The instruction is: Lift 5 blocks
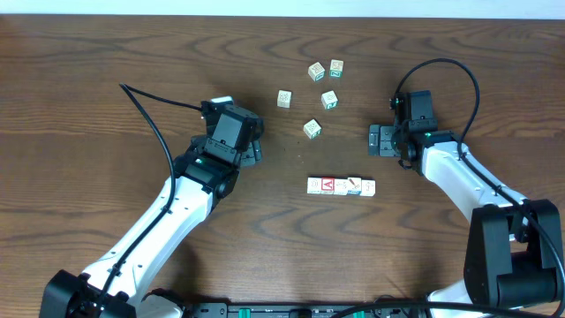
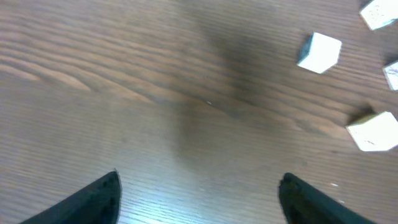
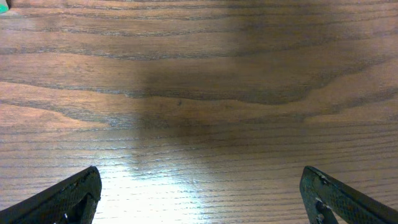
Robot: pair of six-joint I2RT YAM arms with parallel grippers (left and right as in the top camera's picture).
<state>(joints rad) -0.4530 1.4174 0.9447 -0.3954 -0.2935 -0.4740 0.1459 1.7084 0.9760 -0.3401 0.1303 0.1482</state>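
At left, the left hand (image 1: 255, 147) stands spread and empty over bare table (image 1: 88, 71). Mid-table, the row of blocks (image 1: 341, 185) lies toward the front edge, with five loose cubes (image 1: 312, 129) scattered behind it. At right, the right hand (image 1: 376, 140) is spread too, holding nothing. If the row is squeezed unevenly from its ends, it could buckle and spill.

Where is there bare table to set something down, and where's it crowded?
Bare: far left corner of the table, and the strip on the near side of the row of blocks. Crowded: far centre, around five loose blocks.
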